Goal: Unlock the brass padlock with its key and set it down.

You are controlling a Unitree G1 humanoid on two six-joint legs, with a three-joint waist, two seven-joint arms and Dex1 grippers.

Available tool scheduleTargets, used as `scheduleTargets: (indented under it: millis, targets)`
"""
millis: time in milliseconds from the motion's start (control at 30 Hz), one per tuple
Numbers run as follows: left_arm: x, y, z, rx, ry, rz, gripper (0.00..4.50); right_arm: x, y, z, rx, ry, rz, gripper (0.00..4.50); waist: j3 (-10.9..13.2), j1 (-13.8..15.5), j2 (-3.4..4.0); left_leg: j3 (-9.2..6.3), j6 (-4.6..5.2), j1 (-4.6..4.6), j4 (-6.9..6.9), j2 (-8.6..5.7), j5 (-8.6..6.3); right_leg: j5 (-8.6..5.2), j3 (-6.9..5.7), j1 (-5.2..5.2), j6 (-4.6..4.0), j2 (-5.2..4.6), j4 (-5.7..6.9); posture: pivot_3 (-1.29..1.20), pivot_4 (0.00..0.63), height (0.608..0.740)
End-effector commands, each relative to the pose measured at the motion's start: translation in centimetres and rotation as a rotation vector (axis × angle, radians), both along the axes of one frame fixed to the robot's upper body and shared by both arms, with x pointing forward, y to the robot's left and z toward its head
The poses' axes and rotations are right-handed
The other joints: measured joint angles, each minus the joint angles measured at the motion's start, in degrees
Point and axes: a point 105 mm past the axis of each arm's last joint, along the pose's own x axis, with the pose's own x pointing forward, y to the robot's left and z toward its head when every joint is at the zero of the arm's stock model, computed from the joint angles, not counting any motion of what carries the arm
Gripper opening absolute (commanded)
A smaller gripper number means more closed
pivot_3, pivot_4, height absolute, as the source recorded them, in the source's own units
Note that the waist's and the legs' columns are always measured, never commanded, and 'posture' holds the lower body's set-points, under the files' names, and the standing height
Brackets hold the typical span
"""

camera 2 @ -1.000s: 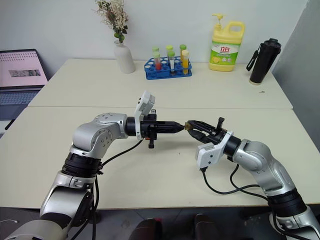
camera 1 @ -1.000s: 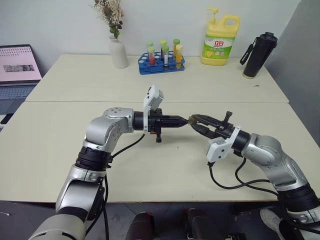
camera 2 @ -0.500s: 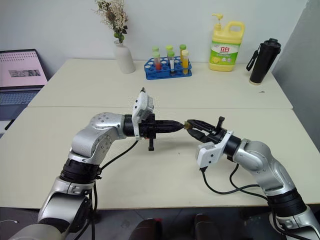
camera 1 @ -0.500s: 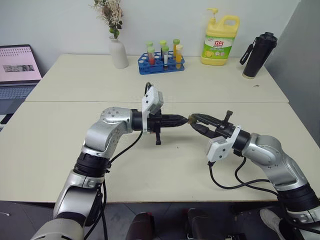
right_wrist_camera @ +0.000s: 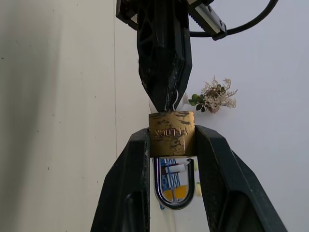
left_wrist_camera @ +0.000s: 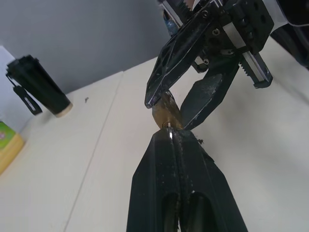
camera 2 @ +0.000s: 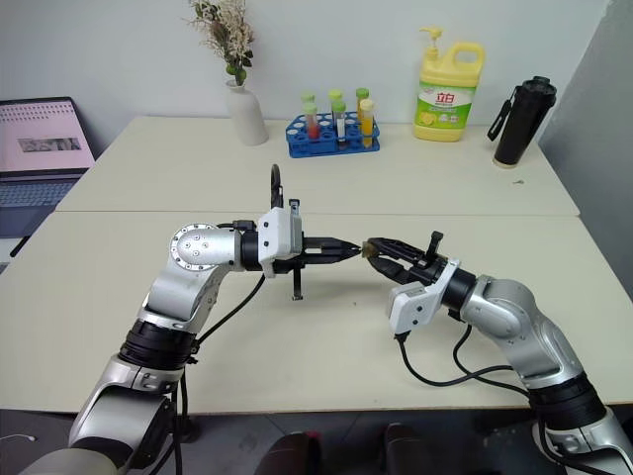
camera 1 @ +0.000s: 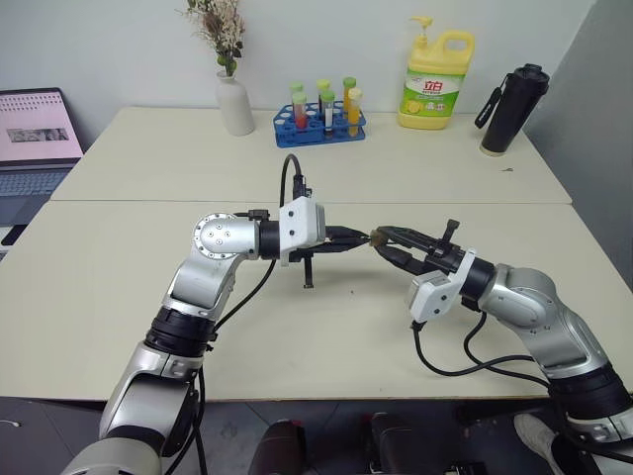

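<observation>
Above the middle of the table, my right gripper is shut on the brass padlock, its two fingers pressing on the sides of the gold body. The silvery shackle loops back between those fingers. My left gripper points at it from the left, shut on the key. The key is a thin silvery sliver whose tip meets the padlock's end face. In the left wrist view the key just shows at my closed fingertips.
Along the table's far side stand a white vase of dried flowers, a blue rack of test tubes, a yellow detergent bottle and a black flask. A laptop sits off to the left.
My left wrist has rolled about its own axis: its white camera housing swung from above the gripper down to the side. Both hands kept their places, tips still together.
</observation>
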Motion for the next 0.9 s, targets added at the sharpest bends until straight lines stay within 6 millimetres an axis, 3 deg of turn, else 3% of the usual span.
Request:
scheduleTargets:
  millis: [33,167,267,467,633,900]
  targets:
    - [-0.9,-1.2,1.0,-0.023,-0.049,-0.073,0.0,0.1,-0.3,0.9,0.025,-0.025,-0.016,0.92,0.0,0.0,0.0,0.0,0.0,0.0,0.0,0.0,0.0,0.0,0.0,0.0,0.0,0.0,0.0,0.0,0.15,0.74]
    - [-0.4,-1.3,0.7,-0.042,0.08,-0.041,0.0,0.2,-0.3,1.0,0.029,-0.023,-0.02,0.92,0.0,-0.01,0.0,0.0,0.0,0.0,0.0,-0.01,0.0,0.0,-0.03,0.0,0.01,0.0,0.0,0.0,0.15,0.74]
    - [-0.5,-1.1,0.4,-0.04,0.169,-0.035,0.59,0.2,-0.3,1.0,0.03,-0.022,-0.022,0.92,0.0,-0.04,0.0,-0.02,0.0,0.0,0.0,0.0,0.0,0.0,-0.04,0.0,0.01,0.02,0.01,0.0,0.15,0.74]
    - [0.0,0.1,0.3,-0.057,0.461,0.038,2.34,0.3,-0.4,1.0,0.031,-0.017,-0.029,0.92,0.0,-0.12,0.0,-0.05,0.0,0.01,0.0,0.01,0.0,-0.03,-0.05,0.0,0.05,0.03,0.02,0.0,0.15,0.74]
    - [0.0,0.1,1.6,-0.125,0.578,0.069,3.83,0.3,-0.2,0.9,0.032,-0.016,-0.025,0.92,0.0,-0.05,0.0,-0.08,0.0,0.01,0.0,0.03,0.0,-0.03,-0.07,0.0,0.06,0.03,0.02,0.0,0.15,0.74]
    - [-0.3,-0.9,2.4,-0.18,0.679,0.08,3.88,0.3,0.2,0.9,0.031,-0.019,-0.004,0.92,0.0,-0.06,0.0,-0.09,-0.01,0.0,0.02,0.03,0.0,-0.02,-0.03,0.0,0.04,0.01,0.02,0.0,0.15,0.74]
